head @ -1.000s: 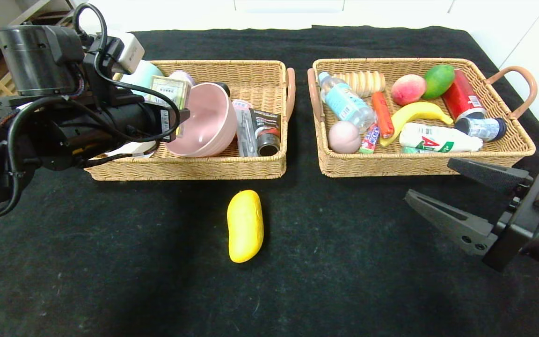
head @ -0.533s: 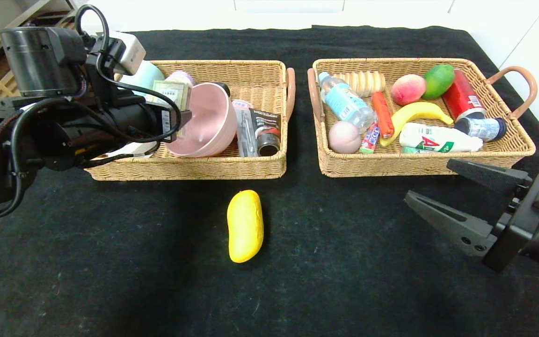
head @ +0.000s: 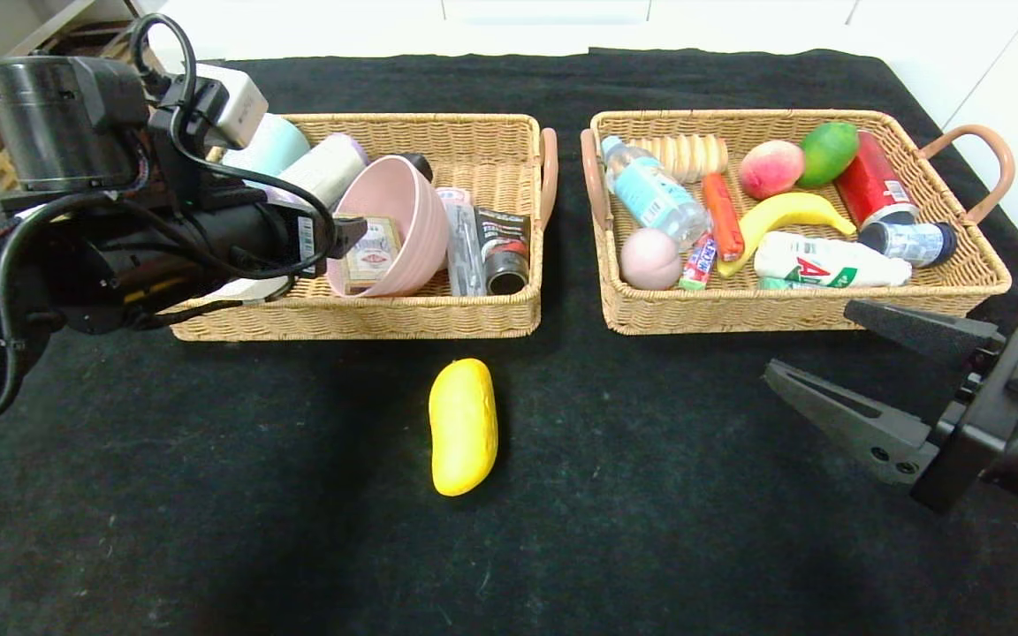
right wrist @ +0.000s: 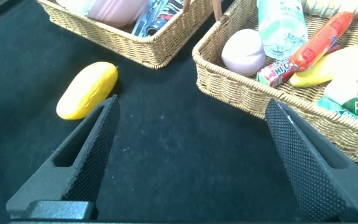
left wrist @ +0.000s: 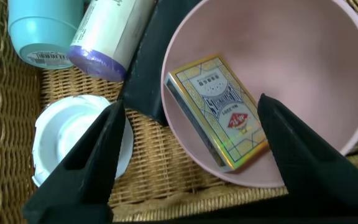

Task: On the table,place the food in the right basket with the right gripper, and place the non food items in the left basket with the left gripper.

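Observation:
The oblong yellow fruit [head: 463, 426] [right wrist: 87, 90] lies alone on the black table [head: 208, 495], in front of the left basket's right part. My left gripper [head: 343, 238] [left wrist: 190, 107] hovers open over the left basket [head: 359, 314]. Below its jaws, the cream-and-gold card box [head: 371, 256] [left wrist: 221, 111] rests free inside the pink bowl [head: 403, 212]. The teal mug [head: 272, 146] lies at that basket's back left. My right gripper [head: 808, 339] [right wrist: 191, 102] is open and empty, low over the cloth before the right basket [head: 792, 311]. In that basket lie the water bottle [head: 652, 194], sausage [head: 723, 216] and white bottle [head: 827, 261].
The left basket also holds a white tube with a purple cap [head: 323, 168], a white round lid [left wrist: 73, 140] and a dark packet with a can [head: 498, 252]. A banana [head: 787, 212], peach [head: 771, 168], green fruit [head: 829, 150] and red can [head: 871, 190] crowd the right basket.
My left gripper has opened and the card box has dropped from it into the pink bowl. The left arm has drawn back slightly. The right arm has not moved.

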You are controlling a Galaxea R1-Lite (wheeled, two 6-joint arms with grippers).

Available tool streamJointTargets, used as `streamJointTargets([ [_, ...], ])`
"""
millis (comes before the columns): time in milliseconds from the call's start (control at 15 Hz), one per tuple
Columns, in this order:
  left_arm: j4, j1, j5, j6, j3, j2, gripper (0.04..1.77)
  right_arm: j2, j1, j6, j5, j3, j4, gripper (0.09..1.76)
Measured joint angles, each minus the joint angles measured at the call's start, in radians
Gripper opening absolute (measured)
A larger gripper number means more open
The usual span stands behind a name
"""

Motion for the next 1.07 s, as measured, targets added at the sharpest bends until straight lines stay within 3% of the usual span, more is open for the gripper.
streamJointTargets([
  [333,0.061,-0.074,0.082,-0.011,0.121,-0.084,1.63,0.000,0.000,-0.020,-0.001,0.004,0.000,1.71],
  [467,0.082,-0.124,0.094,-0.055,0.152,-0.111,1.65,0.000,0.000,-0.022,-0.001,0.005,-0.001,1.71],
  [667,0.200,-0.211,0.102,-0.163,0.146,-0.141,1.67,0.001,0.000,-0.022,-0.001,0.006,-0.001,1.71],
  [867,0.311,-0.303,0.162,-0.258,0.124,-0.149,1.68,0.004,-0.001,-0.022,-0.001,0.007,-0.001,1.71],
  [1067,0.384,-0.382,0.179,-0.334,0.114,-0.132,1.69,0.005,-0.001,-0.022,-0.001,0.007,0.000,1.71],
])
